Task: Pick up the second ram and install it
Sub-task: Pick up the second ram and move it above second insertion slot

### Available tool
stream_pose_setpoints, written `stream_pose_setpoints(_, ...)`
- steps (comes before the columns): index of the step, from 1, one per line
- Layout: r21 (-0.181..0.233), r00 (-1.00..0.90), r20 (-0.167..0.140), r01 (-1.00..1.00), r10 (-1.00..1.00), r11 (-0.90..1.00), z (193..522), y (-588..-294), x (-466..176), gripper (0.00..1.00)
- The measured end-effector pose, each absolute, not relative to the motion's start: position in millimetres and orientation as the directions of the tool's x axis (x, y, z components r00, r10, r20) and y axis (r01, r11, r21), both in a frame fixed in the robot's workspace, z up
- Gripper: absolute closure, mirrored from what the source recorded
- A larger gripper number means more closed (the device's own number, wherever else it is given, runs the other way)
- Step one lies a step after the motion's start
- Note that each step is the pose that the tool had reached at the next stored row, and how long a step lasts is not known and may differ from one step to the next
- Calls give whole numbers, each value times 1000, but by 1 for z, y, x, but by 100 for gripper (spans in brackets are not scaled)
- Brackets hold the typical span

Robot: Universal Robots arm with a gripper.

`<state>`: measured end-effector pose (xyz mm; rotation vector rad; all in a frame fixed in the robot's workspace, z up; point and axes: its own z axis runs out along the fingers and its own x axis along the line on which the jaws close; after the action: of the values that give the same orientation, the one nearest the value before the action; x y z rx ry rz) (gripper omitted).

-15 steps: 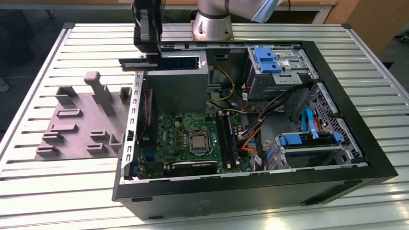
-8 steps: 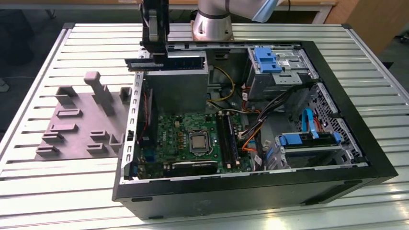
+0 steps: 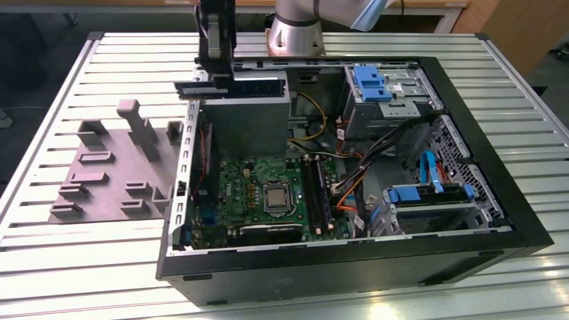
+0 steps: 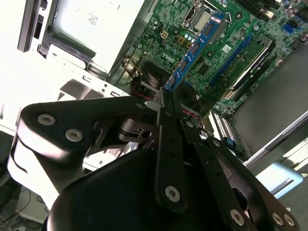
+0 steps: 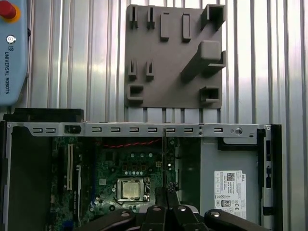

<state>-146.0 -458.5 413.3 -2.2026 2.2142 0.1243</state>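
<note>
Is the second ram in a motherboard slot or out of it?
Out. The end effector grips the second ram in the air above the open computer case, clear of the motherboard slots.

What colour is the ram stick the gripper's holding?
The ram is blue with black chips, clearest in the second wrist view.

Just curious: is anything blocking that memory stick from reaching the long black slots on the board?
Nothing visible does. The claw holds the second ram in the air over the open case. The slots lie uncovered on the board, with orange cables beside them, not across.
</note>
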Motion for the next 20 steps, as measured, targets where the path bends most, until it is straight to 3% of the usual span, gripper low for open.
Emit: stream_pose_setpoints(20, 51, -7, -67, -999, -998, 4, 406, -458, -128, 88)
